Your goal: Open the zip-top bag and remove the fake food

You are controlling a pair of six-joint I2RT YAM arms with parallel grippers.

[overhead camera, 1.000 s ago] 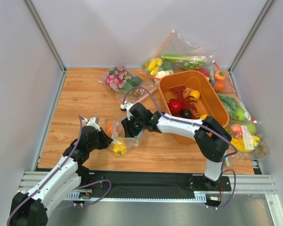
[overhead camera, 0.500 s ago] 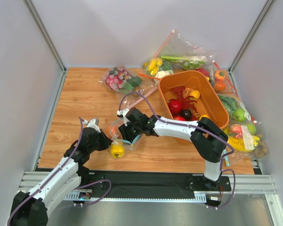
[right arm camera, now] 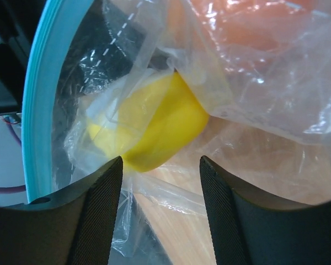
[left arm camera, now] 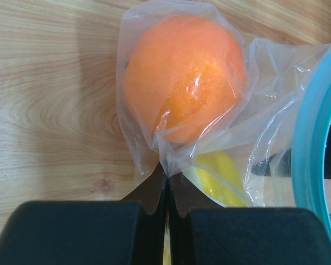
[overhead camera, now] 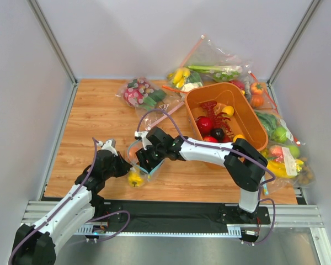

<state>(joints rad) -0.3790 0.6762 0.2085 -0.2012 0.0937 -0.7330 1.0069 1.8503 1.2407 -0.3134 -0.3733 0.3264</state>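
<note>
The zip-top bag [overhead camera: 139, 161] lies on the wooden table, its mouth open with the teal zip strip [left arm camera: 309, 138] curving round it. My left gripper [overhead camera: 120, 165] is shut on a pinch of the bag's clear plastic [left arm camera: 166, 165], just below the orange fruit [left arm camera: 182, 83] inside. My right gripper [overhead camera: 145, 160] is open at the bag's mouth, beside the teal strip [right arm camera: 44, 99]. The yellow fruit [right arm camera: 149, 127] lies just ahead of its fingers [right arm camera: 102, 210], inside the plastic. The yellow fruit also shows in the top view [overhead camera: 134, 178] and in the left wrist view [left arm camera: 218, 176].
An orange bin [overhead camera: 248, 118] right of centre holds a red lobster [overhead camera: 211, 108], a red fruit, a dark fruit and others. Other bags of toy food lie along the back [overhead camera: 140, 93] and right edge [overhead camera: 281, 149]. The right arm reaches across the table's middle.
My right gripper has moved left and nearer, to the bag's mouth. The bag and yellow fruit have shifted slightly left. My left gripper keeps its hold.
</note>
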